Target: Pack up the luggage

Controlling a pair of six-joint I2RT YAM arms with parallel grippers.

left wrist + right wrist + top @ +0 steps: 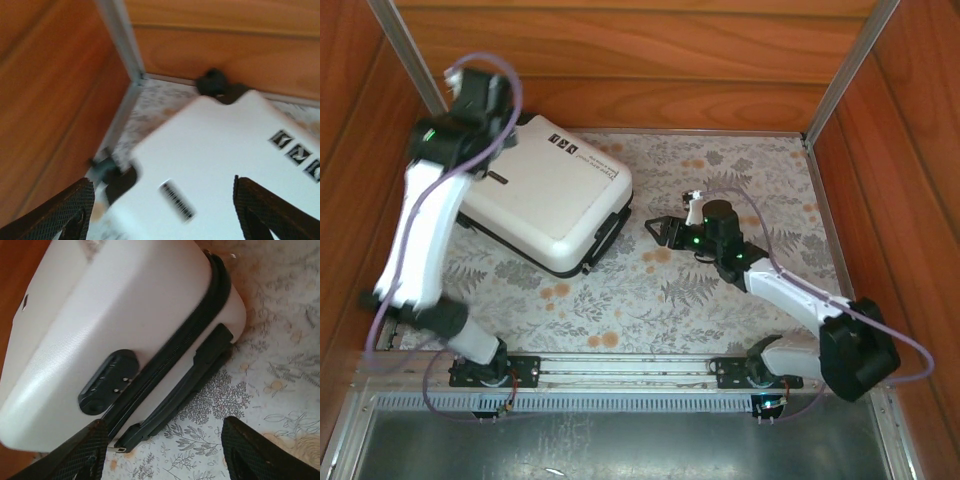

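Luggage (545, 195), a small white hard-shell suitcase, is laid flat at the far left of the table, close to the corner of the wooden walls (620, 50). It is zipped shut along a black trim, so its inside is hidden. Three small black square marks (295, 150) are printed in a row on the lid, and a small striped black label (176, 201) is set nearer the left edge; both are too blurred to be read. A line of dark writing (605, 165) runs across the lid in the top view, but it is too small to be made out. A black combination lock (107, 381) and a black side handle (185, 390) are seen on the side turned toward the right arm. Black wheels (212, 82) are seen at the far end.

The left gripper (162, 182) is held above the lid, its fingers (65, 210) spread wide and holding nothing. The right gripper (660, 232) is poised just beside the handle side, its fingers (255, 445) likewise spread apart and empty. A floral-patterned tablecloth (650, 300) is spread beneath everything.
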